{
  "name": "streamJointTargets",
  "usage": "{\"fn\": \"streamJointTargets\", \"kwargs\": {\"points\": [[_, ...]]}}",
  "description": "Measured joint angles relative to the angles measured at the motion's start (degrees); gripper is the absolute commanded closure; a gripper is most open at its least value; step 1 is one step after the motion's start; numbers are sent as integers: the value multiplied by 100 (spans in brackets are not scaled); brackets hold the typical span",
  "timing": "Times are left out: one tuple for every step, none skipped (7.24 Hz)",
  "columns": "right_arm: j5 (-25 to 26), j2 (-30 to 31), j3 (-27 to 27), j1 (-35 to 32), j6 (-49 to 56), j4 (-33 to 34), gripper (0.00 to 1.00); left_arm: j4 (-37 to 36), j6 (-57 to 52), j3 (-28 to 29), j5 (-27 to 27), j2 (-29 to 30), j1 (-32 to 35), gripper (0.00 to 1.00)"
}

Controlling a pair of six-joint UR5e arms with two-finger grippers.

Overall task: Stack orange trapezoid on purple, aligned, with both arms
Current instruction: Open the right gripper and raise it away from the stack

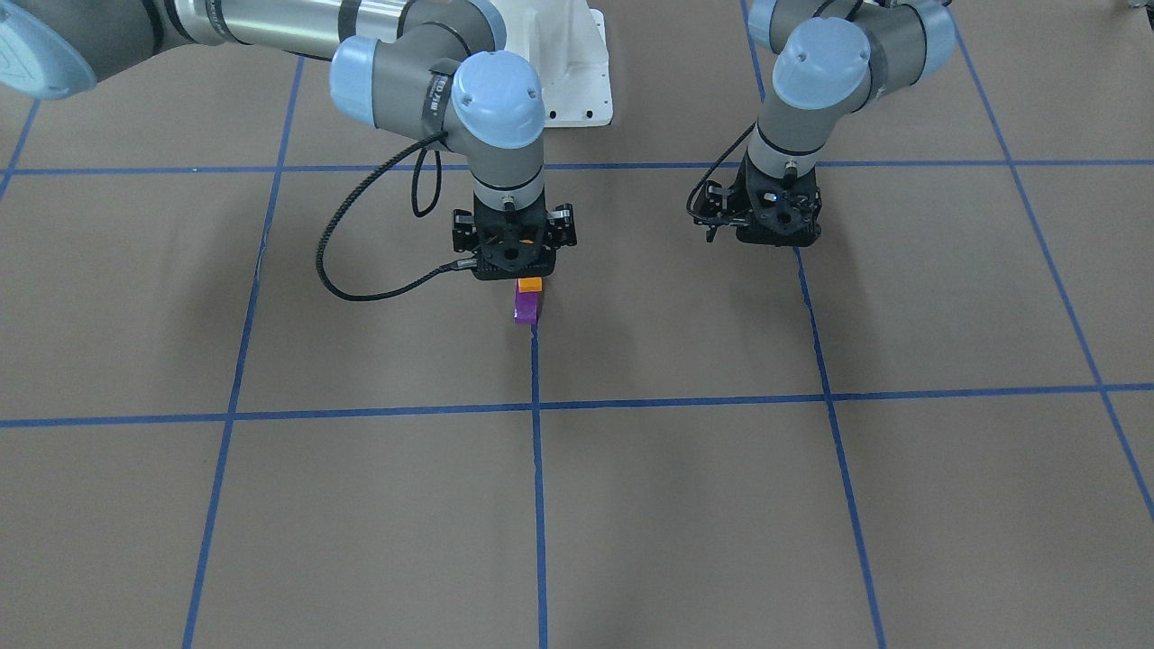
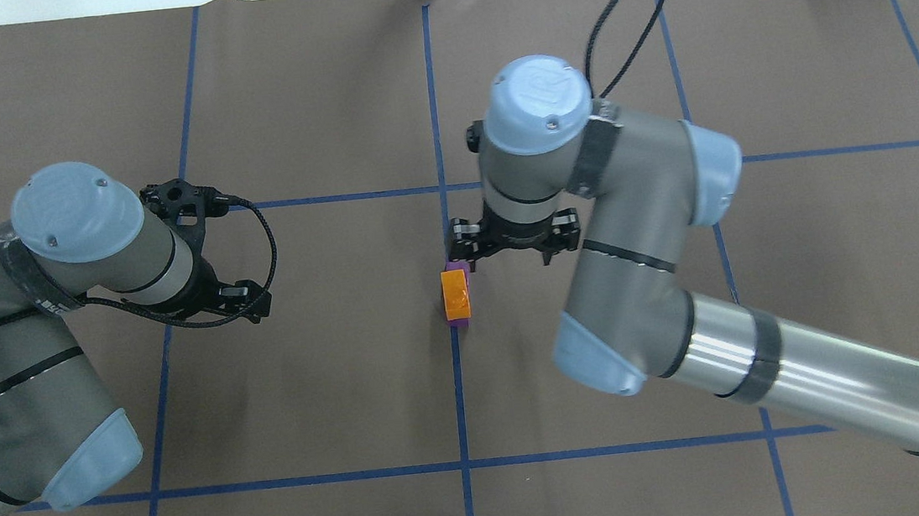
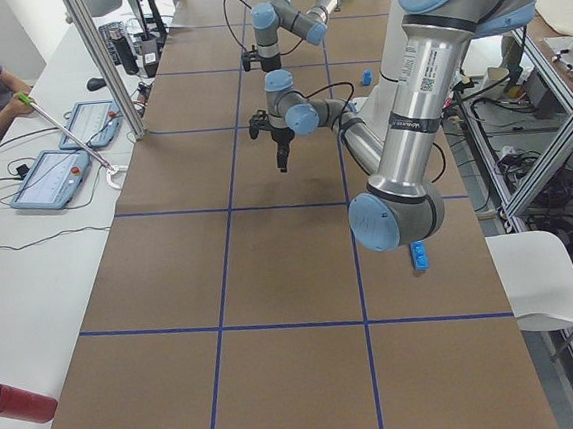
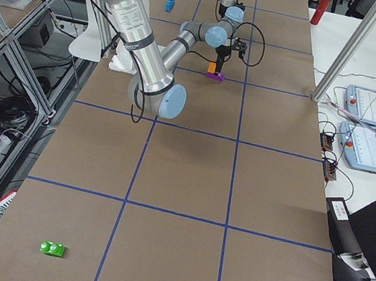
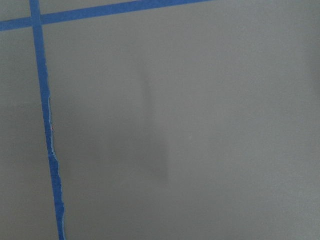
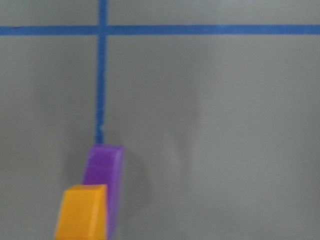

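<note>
The orange trapezoid (image 1: 529, 284) sits on top of the purple brick (image 1: 525, 312), shifted a little so part of the purple brick shows beyond it (image 2: 457, 268). Both stand on a blue tape line near the table's middle. In the right wrist view the orange trapezoid (image 6: 81, 212) is at the bottom left, over the purple brick (image 6: 103, 165). My right gripper (image 1: 516, 268) hangs directly over the stack; its fingers are wide open. My left gripper (image 1: 773, 233) hovers empty over bare table well to the side, and its fingertips (image 3: 281, 163) are wide open.
The table is brown paper with a blue tape grid (image 2: 460, 393). The robot's white base plate (image 1: 577, 81) is at the robot's edge. A long blue brick (image 3: 420, 255) and a green brick (image 4: 51, 248) lie far from the stack. Operator tablets (image 4: 365, 146) lie past the far edge.
</note>
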State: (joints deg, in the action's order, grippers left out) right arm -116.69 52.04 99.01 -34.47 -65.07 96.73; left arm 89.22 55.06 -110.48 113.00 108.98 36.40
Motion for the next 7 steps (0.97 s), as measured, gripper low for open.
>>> {"fn": "streamJointTargets", "kwargs": {"points": [[-178, 705, 582, -316, 132, -30, 0, -1, -120, -47, 12, -57, 87, 1], [-392, 1261, 908, -672, 467, -46, 0, -1, -390, -152, 22, -214, 232, 1], [-625, 1763, 1059, -1067, 1044, -48, 0, 1, -766, -257, 98, -436, 464, 1], [-855, 2295, 1130, -1534, 1866, -49, 0, 9, -1228, -316, 283, -667, 775, 1], [-1021, 2776, 1140, -2024, 2759, -47, 0, 22, -1775, -342, 534, -919, 1163, 1], [-1144, 3178, 1100, -2517, 3651, -44, 0, 35, -2428, -341, 846, -1206, 1643, 1], [-1273, 3522, 1024, -2987, 4465, -41, 0, 40, -3172, -306, 1216, -1504, 2194, 1]]}}
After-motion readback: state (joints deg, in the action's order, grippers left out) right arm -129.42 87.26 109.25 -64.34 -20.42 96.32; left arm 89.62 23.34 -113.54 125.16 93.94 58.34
